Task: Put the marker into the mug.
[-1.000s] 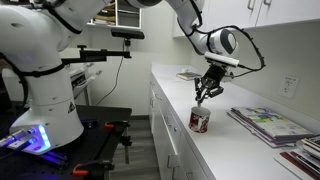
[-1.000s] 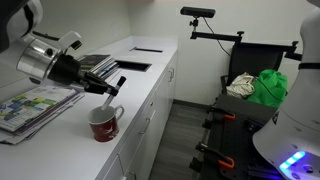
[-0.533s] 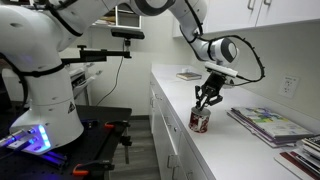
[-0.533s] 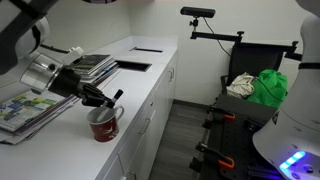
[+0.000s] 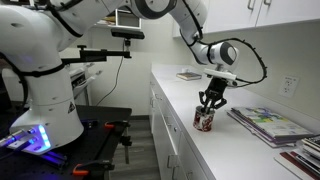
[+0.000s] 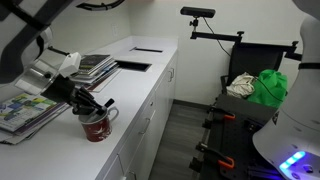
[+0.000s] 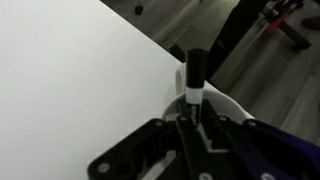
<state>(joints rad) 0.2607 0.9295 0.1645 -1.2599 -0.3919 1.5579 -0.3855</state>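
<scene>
The white mug (image 5: 204, 120) with the red-brown pattern stands near the counter's front edge; it also shows in an exterior view (image 6: 96, 126). My gripper (image 5: 210, 103) is right over the mug's mouth, also seen in an exterior view (image 6: 92, 104). It is shut on the black marker (image 7: 193, 72), whose whitish band shows just above the jaws in the wrist view. The marker's far end points down into the mug. The mug's white rim (image 7: 228, 103) curves behind the jaws (image 7: 192, 112).
Stacked magazines (image 5: 268, 124) lie on the white counter (image 5: 225, 150) behind the mug, visible only in the exterior views (image 6: 35, 100). A flat dark object (image 6: 133, 67) lies farther back. The counter's front edge drops to the floor beside the mug.
My gripper has moved down and along the counter with the marker, from above and beside the mug to right over its mouth. The mug has shifted a little.
</scene>
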